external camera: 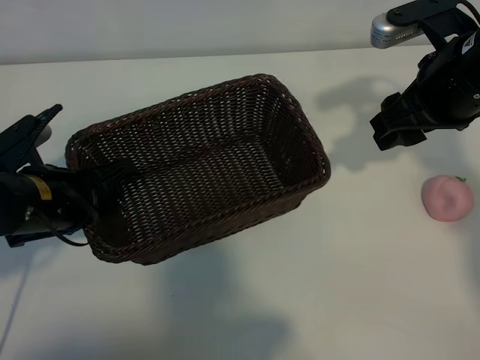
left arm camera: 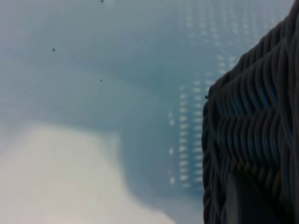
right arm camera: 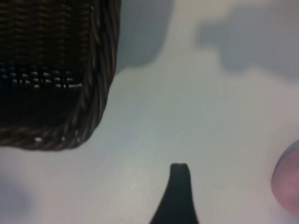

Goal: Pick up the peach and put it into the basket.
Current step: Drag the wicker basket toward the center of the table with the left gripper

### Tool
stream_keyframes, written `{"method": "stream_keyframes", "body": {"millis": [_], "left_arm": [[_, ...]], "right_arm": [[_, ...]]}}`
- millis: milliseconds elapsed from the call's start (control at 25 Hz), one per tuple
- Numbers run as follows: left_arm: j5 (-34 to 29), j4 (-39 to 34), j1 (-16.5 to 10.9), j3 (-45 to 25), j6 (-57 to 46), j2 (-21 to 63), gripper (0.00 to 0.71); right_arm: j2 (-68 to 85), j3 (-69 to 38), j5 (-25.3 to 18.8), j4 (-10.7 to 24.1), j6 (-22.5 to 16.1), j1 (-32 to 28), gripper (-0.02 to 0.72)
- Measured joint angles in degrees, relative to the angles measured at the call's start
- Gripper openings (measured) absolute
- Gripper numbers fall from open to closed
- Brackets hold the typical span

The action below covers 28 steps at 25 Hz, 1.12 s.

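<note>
A: Where is the small round pale-pink peach sitting?

B: Near the desk's right edge, well apart from the dark-brown woven wicker basket, crease facing up; round, no long axis. The right tool is hanging open beside it.

A: Advice?

B: Straddle it squarely before closing. The left tool is gripping the basket's left end.

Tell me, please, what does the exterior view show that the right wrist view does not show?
Only the exterior view shows the whole basket, the left gripper at the basket's left end, the right gripper above the table, and the whole peach lying outside the basket. Only the right wrist view shows one dark fingertip close up. Both show the basket, the peach and the white table.
</note>
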State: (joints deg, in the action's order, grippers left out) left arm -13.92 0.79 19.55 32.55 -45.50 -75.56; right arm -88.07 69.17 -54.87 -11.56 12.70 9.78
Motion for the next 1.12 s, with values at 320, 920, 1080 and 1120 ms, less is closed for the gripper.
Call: {"method": "stream_keyframes", "body": {"millis": [320, 920, 1080, 1120], "left_arm": [[-3.3, 1.3, -1.1, 3.6, 7.1, -0.1, 0.158], [-11.0, 10.8, -3.4, 19.0, 29.4, -10.2, 0.158], [-10.8, 11.0, -3.4, 22.3, 30.3, -14.6, 0.158], [-10.6, 11.0, -3.4, 23.1, 30.5, -15.4, 0.158]], "right_arm": [[0.0, 0.0, -0.1, -0.1, 0.0, 0.0, 0.594], [0.0, 0.0, -0.1, -0.2, 0.0, 0.0, 0.594], [0.0, 0.0, -0.1, -0.2, 0.0, 0.0, 0.594], [0.0, 0.0, -0.1, -0.2, 0.0, 0.0, 0.594]]}}
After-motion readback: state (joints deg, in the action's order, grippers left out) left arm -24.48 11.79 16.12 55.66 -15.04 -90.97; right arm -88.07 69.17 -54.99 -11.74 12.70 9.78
